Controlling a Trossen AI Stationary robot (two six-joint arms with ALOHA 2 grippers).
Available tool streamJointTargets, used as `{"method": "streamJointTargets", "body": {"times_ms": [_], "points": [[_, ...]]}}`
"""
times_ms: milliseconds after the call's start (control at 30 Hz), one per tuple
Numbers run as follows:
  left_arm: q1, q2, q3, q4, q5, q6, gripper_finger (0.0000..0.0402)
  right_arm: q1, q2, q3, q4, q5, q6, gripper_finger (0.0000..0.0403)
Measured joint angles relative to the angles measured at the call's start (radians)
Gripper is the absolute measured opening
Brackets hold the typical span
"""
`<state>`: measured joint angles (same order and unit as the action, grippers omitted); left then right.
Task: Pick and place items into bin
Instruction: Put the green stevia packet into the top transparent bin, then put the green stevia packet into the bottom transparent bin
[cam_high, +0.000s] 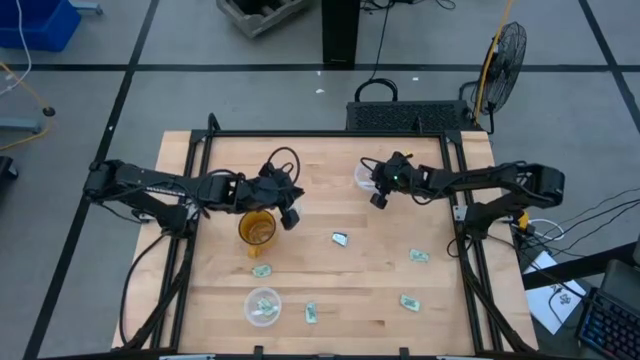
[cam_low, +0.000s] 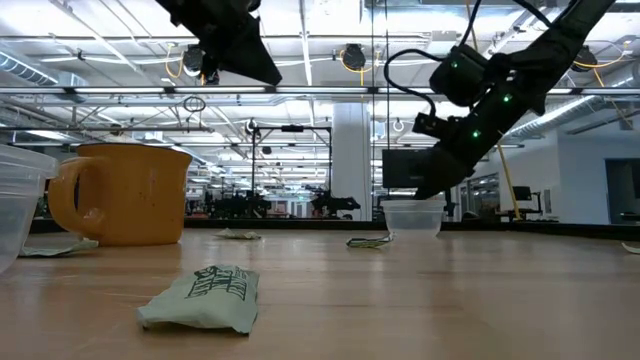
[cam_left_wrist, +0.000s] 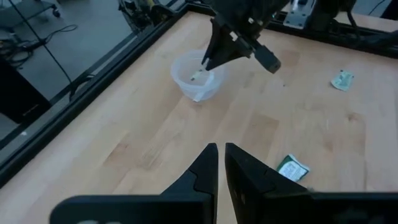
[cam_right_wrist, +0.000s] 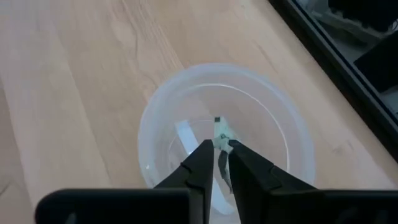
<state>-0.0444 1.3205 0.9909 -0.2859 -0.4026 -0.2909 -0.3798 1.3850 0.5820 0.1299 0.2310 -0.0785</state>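
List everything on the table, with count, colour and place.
Packets: six loose, pale green-and-white, most on the near half, one farther back under the left gripper, one more inside the near clear cup.
Held packet: one, green-and-white, in the right gripper over the far clear cup.
Clear cups: two, translucent; the far cup is right of centre, the near cup is near the front edge.
Orange cup: one, amber, left of centre.
Table: one, pale wood, black frame.
Left gripper: dark, shut, empty, beside the orange cup.
Right gripper: dark, shut on the held packet, above the far cup.
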Motion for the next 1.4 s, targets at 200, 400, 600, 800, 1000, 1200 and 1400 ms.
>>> {"method": "streamJointTargets", "body": {"times_ms": [200, 400, 600, 800, 1000, 1200, 1400], "points": [[0.015, 0.0, 0.0, 0.0, 0.001, -0.007, 0.0037, 0.0, 0.0, 0.0, 0.026, 0.001, -0.014, 0.0061], [0.066, 0.007, 0.0, -0.011, 0.003, -0.009, 0.0037, 0.0, -0.001, 0.0, 0.072, 0.002, -0.042, 0.009], [0.146, 0.078, 0.0, -0.071, 0.043, 0.0, 0.0037, 0.005, -0.044, 0.0, 0.161, 0.002, -0.07, 0.0116], [0.201, 0.197, 0.0, -0.044, 0.089, 0.059, 0.0058, 0.049, -0.118, 0.0, 0.228, -0.098, -0.069, 0.0122], [0.262, 0.251, 0.0, -0.074, 0.166, 0.057, 0.0133, 0.111, -0.148, 0.0, 0.215, -0.385, 0.061, 0.0115], [0.321, 0.265, 0.0, -0.148, 0.292, 0.026, 0.0171, 0.2, -0.148, -0.033, 0.2, -0.528, 0.119, 0.0114], [0.449, 0.266, 0.0, -0.18, 0.581, 0.174, 0.0159, 0.256, -0.148, -0.073, 0.202, -0.523, 0.096, 0.0114]]}}
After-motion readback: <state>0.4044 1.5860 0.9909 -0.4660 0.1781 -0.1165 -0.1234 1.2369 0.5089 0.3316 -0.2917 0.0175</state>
